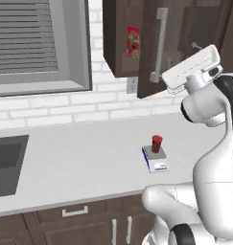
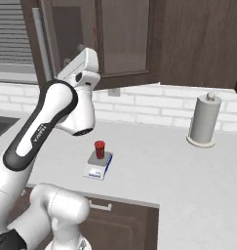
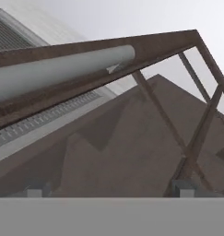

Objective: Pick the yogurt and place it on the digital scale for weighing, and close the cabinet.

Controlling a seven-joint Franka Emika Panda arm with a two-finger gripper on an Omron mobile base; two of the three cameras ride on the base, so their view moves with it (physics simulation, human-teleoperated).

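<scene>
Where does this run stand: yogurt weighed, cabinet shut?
Done: the yogurt stands on the digital scale. In hand: the arm is raised at the cabinet, whose door hangs open, the claw close to the silver handle with nothing held. Left: pushing the door shut.

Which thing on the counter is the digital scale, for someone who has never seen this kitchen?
Start at the grey counter under the dark brown wall cabinet. Near its front edge, right of the sink, lies the digital scale: flat, rectangular, with a grey platform, blue edge and white display strip. It alone carries the small red yogurt; the tall grey paper towel roll stands far off.
</scene>
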